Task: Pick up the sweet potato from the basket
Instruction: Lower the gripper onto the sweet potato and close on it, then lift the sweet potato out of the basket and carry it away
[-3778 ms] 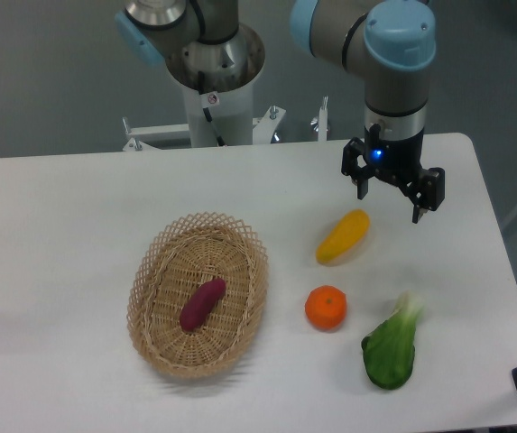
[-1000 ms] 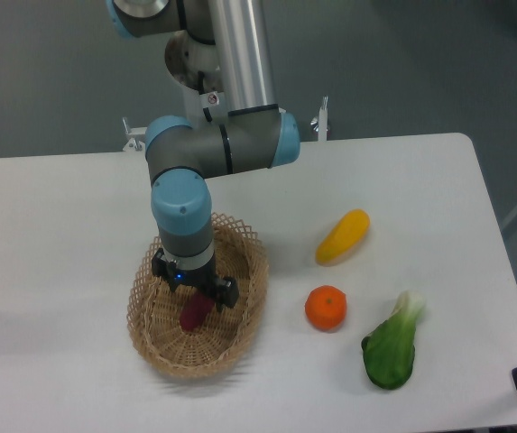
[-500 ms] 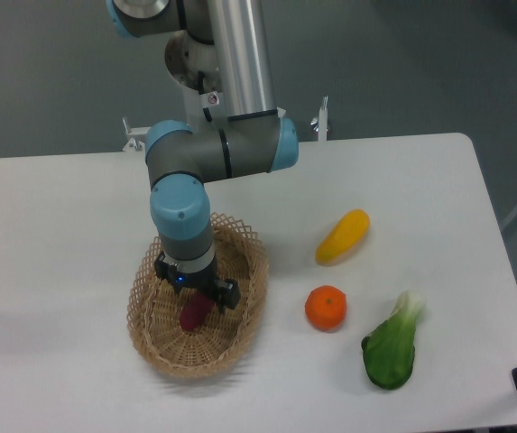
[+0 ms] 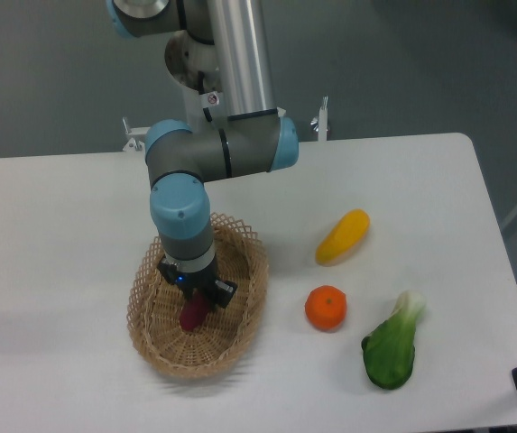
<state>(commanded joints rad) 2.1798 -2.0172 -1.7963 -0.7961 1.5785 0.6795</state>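
Observation:
The basket (image 4: 244,311) is an oval of tan wicker left of the table's middle. In it lies the reddish-purple sweet potato (image 4: 191,315); only its lower end shows. My gripper (image 4: 197,293) is down inside the basket, right over the sweet potato's upper end. Its black fingers (image 4: 222,291) are drawn in against the tuber, so it looks shut on the sweet potato. The tuber still rests on the basket floor. The blue-capped wrist hides the basket's far rim.
A yellow elongated fruit (image 4: 343,236) lies right of the basket and a round orange (image 4: 326,308) sits below it. A green leafy vegetable (image 4: 390,347) is near the front right. The arm's base post (image 4: 211,108) stands behind the table.
Since 3.8 s ago the arm has swung from the far right down into the basket. Over the last second the fingers have drawn inward around the sweet potato.

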